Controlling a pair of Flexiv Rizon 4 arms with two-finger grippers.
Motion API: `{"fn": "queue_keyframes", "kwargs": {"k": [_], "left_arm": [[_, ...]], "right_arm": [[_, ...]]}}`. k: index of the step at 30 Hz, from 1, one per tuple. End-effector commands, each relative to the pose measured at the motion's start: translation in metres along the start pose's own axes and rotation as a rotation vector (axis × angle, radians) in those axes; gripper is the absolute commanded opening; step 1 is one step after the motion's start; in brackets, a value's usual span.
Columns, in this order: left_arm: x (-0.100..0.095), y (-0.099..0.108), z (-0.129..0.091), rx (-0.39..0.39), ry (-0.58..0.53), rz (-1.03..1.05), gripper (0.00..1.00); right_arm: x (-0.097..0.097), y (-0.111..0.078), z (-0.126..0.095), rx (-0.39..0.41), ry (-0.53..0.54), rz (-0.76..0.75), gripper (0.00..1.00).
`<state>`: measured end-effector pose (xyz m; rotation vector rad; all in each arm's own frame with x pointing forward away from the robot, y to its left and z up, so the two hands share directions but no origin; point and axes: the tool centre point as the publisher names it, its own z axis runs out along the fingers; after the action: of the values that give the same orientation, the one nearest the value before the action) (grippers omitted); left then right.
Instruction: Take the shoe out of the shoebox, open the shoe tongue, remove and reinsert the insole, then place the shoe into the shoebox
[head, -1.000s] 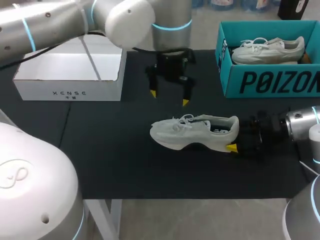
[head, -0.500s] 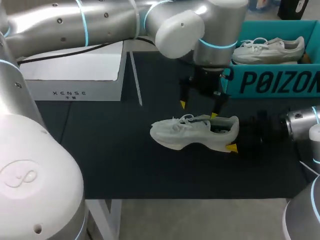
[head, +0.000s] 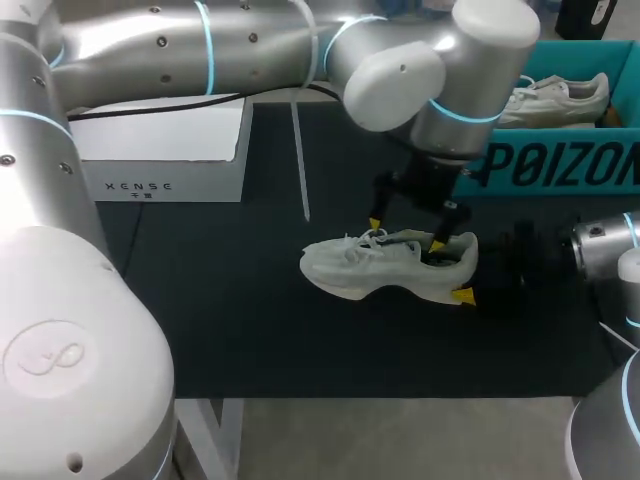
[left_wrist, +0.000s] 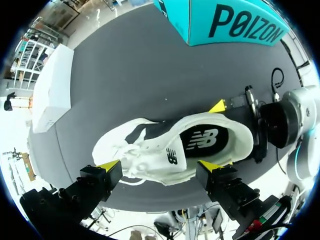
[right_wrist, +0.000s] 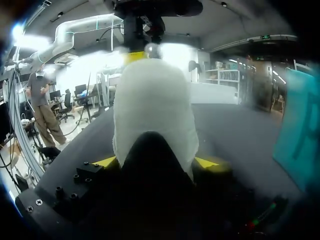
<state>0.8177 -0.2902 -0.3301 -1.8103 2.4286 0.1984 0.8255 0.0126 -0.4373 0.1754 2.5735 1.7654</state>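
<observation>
Shoe (head: 380, 265) now under left gripper (head: 406, 235)

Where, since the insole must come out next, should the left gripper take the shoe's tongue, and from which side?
I would take the tongue by its free top edge at the opening of the shoe, coming down from above. The shoe stands on its sole, opening upward, the right gripper shut on its heel; laces cover the tongue's lower part.
</observation>
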Motion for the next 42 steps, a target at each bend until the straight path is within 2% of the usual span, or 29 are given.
{"fn": "queue_keyframes", "kwargs": {"k": [1, 17, 25, 26, 27, 29, 42], "left_arm": [[-0.005, 0.003, 0.004, 0.009, 0.008, -0.012, 1.00], [0.004, -0.003, 0.048, -0.026, -0.017, -0.052, 1.00], [-0.004, -0.005, 0.045, -0.008, -0.031, -0.074, 1.00], [-0.005, -0.005, 0.043, -0.002, -0.033, -0.077, 0.90], [-0.006, -0.005, 0.042, 0.002, -0.035, -0.078, 0.40], [-0.007, -0.004, 0.040, 0.009, -0.036, -0.074, 0.00], [-0.024, 0.002, 0.022, 0.044, -0.049, -0.087, 0.00]], "right_arm": [[-0.002, -0.005, 0.006, 0.001, 0.000, 0.002, 0.00], [-0.002, -0.005, 0.006, 0.001, 0.000, 0.002, 0.00], [-0.002, -0.005, 0.006, 0.001, 0.000, 0.002, 0.00], [-0.002, -0.005, 0.006, 0.001, 0.000, 0.002, 0.00], [-0.002, -0.005, 0.006, 0.001, 0.000, 0.002, 0.00], [-0.002, -0.005, 0.006, 0.001, 0.000, 0.002, 0.00], [-0.002, -0.005, 0.006, 0.001, 0.000, 0.002, 0.00]]}}
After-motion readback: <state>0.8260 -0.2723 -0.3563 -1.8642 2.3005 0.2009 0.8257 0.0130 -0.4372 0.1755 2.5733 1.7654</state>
